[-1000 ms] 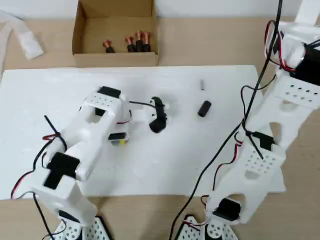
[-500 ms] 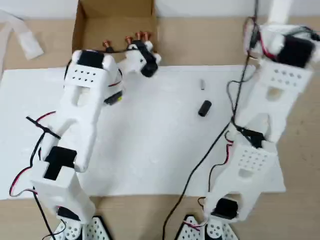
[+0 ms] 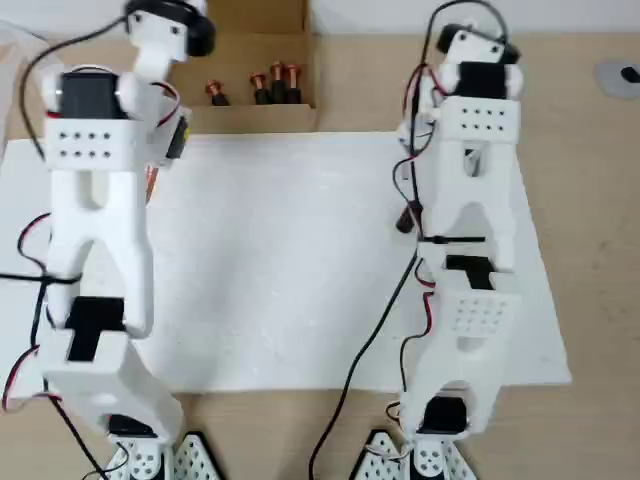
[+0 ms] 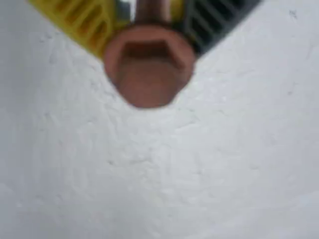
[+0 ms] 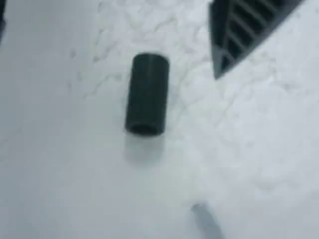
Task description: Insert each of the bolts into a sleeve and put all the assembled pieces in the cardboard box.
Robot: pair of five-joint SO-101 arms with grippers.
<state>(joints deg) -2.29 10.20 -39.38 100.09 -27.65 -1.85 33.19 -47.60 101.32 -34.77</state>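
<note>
While the left fingers [image 4: 79,20] clamp the copper hex-socket bolt [image 4: 148,67], the black cylindrical sleeve [image 5: 146,93] lies toward 3 o'clock on the white foam surface [image 3: 280,280]. The right fingers [image 5: 249,30] gape wide, and an off-centre close might roll it.

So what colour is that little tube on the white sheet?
The sleeve is black; clearest in right wrist view.

I see a wooden table [image 3: 590,180] carrying a white mat [image 3: 280,260], with the box [image 3: 240,119] just beyond the mat's far edge and a black sleeve [image 5: 146,94] lying on its side on the mat.
</note>
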